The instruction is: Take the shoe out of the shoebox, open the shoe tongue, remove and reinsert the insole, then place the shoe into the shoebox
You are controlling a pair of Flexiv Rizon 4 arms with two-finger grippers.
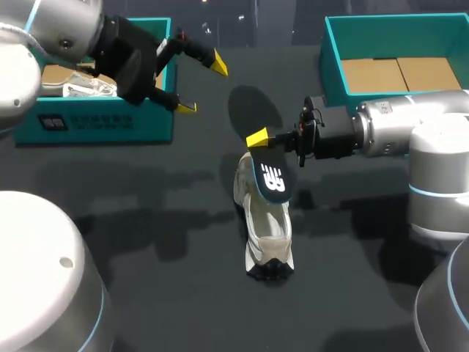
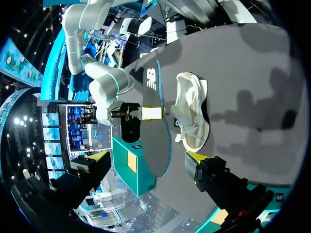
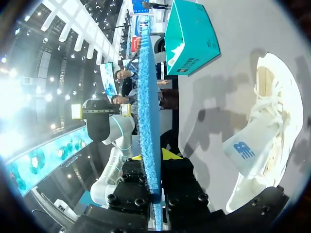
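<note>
matt dark table point(image 1: 146, 220); soft mesh-cloth shoe point(image 1: 267, 227); insole point(image 3: 147, 107) with rough foam underside; smooth cardboard shoebox point(image 1: 102, 123)

Exhibition hall, bright display screens point(image 2: 51, 125)

Far end of the shoe point(image 1: 267, 229) behind the insole point(image 1: 273, 178)

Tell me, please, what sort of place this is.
Likely a robot bench for shoe-handling trials: a dark table bears a left shoebox and a right shoebox, a shoe lies on it, and the right arm holds the insole in its jaws.
</note>
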